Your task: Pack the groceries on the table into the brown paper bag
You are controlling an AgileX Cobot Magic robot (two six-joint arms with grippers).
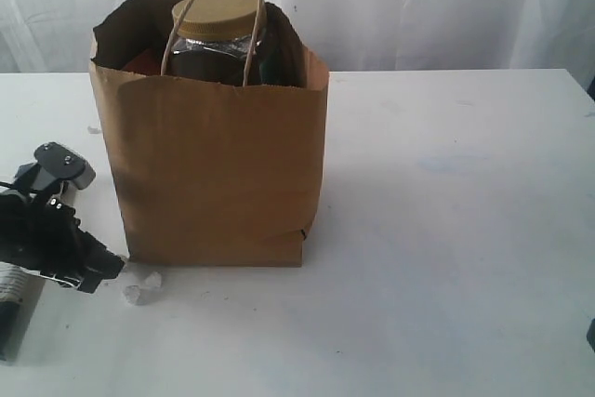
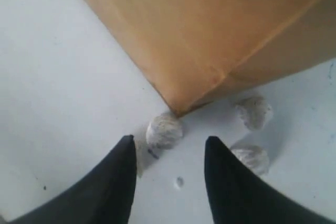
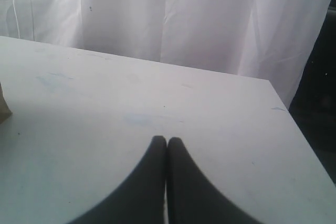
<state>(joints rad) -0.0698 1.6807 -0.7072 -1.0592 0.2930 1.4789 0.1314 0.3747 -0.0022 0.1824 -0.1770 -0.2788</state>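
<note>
The tall brown paper bag [image 1: 218,169] stands on the white table [image 1: 446,230], left of centre. A gold-lidded clear nut jar [image 1: 218,34] pokes up out of it, with something red-orange beside the jar. Small white lumps [image 1: 139,291] lie on the table by the bag's front left corner. My left gripper [image 1: 104,269] hangs low beside them. In the left wrist view it [image 2: 170,144] is open, and one lump [image 2: 164,131] lies just beyond its tips against the bag's corner [image 2: 210,40]. Two more lumps [image 2: 254,111] [image 2: 253,158] lie to one side. My right gripper [image 3: 167,141] is shut on nothing.
White curtains [image 1: 446,6] hang behind the table. In the right wrist view the table's far edge and corner [image 3: 265,82] show, with a dark gap beyond. A sliver of the bag's base [image 3: 4,107] is at that view's edge.
</note>
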